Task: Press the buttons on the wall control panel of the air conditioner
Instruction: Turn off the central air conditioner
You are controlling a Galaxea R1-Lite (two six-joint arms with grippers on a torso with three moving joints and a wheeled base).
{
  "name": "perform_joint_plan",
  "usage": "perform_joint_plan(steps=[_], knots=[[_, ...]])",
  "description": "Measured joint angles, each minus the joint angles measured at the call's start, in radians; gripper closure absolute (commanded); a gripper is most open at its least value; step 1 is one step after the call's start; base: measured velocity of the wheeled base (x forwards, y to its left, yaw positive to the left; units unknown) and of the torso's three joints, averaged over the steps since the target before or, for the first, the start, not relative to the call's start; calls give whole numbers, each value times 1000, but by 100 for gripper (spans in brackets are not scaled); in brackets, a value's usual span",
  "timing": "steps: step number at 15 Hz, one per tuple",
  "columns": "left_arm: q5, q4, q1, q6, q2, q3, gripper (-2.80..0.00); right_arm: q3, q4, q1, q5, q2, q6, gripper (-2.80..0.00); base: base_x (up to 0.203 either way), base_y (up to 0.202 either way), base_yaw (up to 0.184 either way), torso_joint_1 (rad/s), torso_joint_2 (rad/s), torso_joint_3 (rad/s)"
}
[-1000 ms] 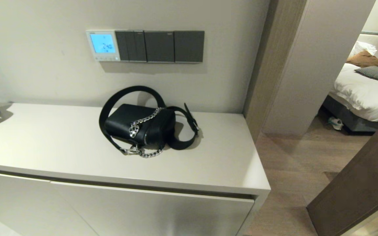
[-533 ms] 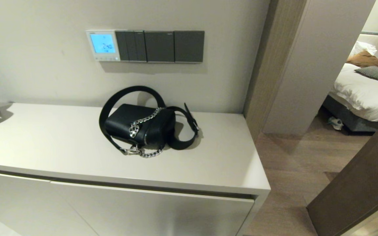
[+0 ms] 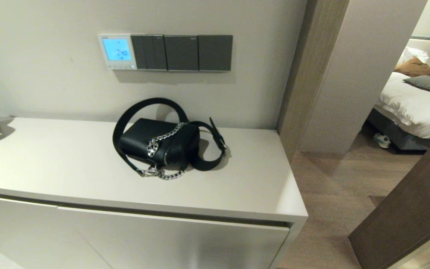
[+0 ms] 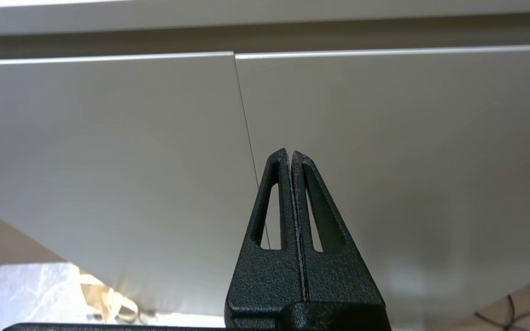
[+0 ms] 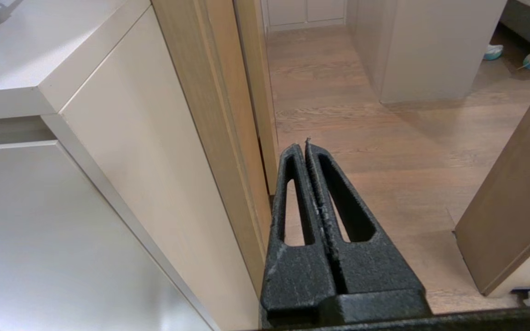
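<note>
- Air conditioner's wall control panel point(image 3: 117, 52) is sitting on the wall above the bench point(image 3: 69, 168), at the left end of a row of dark grey switch plates point(image 3: 181, 52); its screen is glowing light blue with digits.
- Buttons point(image 3: 120, 67) are running in a row along the panel's lower edge, tiny and pale.
- They are probably stiff, short-travel keys on rigid plastic: nothing to grasp, only a light, square push with one narrow tip on a single key.
- Left end effector point(image 4: 290, 154) is hanging low in front of the cabinet doors point(image 4: 384, 161), fingers pressed together, holding nothing.
- Right end effector point(image 5: 306, 146) is hanging beside the cabinet's end, over the wooden floor point(image 5: 361, 115), fingers likewise closed and empty.
- A black handbag point(image 3: 159, 142) is lying on the bench below the panel, where a rising arm could snag it.
</note>
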Motion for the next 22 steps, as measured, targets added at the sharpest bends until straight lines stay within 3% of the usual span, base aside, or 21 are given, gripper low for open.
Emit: perform_joint_plan(steps=[7,22], knots=[[0,4,1,-1,-87,1,0,0,0,0,0,0,0,0,0,0,0,0,0,0],[-2,-14,1,-14,-95,6,0,0,0,0,0,0,0,0,0,0,0,0,0,0]])
